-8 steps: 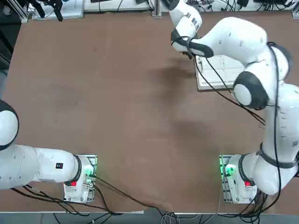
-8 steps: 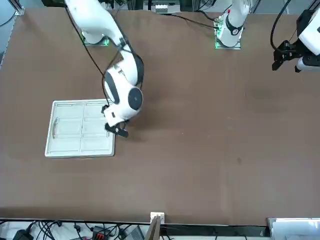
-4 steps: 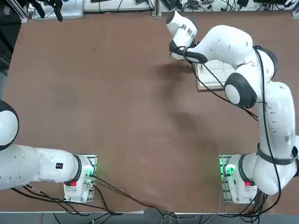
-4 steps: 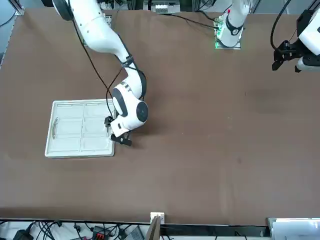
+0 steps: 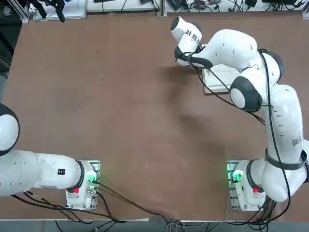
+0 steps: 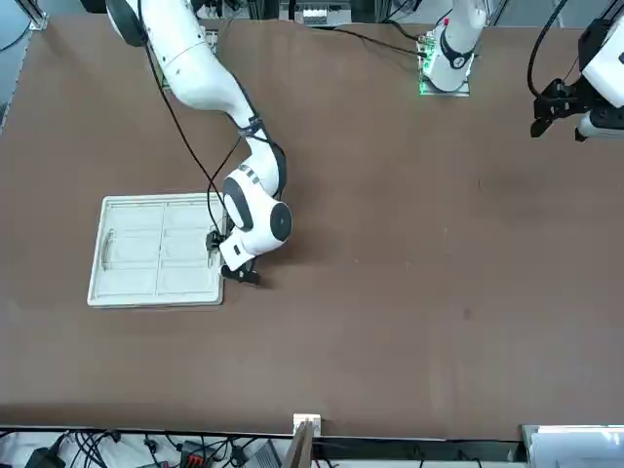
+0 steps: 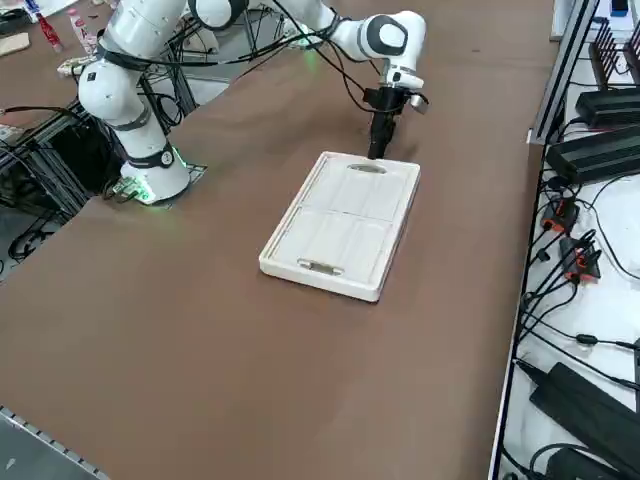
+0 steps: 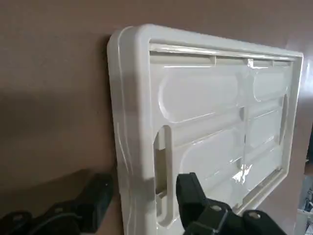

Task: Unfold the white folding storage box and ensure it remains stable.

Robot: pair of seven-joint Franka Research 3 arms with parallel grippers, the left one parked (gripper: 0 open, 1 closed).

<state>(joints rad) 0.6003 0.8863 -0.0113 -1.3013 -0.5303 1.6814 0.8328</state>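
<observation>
The white folding storage box [image 6: 160, 251] is seen lying fully collapsed and flat on the brown bench [image 6: 409, 253], on the robot's right side and toward the far edge from the arm bases. The grasp on its rim is judged to be the step in hand: the right gripper [image 8: 142, 205] is set astride the short edge of the box, one jaw outside the thick rim and the other inside at the oval handle slot. The jaws are parted and not yet pressed against the plastic; nothing is held.

Next, the jaws would need to be closed on the rim and the frame lifted so that the hinged side panels can be swung upright.

The box is of smooth, slightly glossy off-white plastic, rectangular with rounded corners, its folded panels moulded with shallow recessed ovals and ribs.
</observation>
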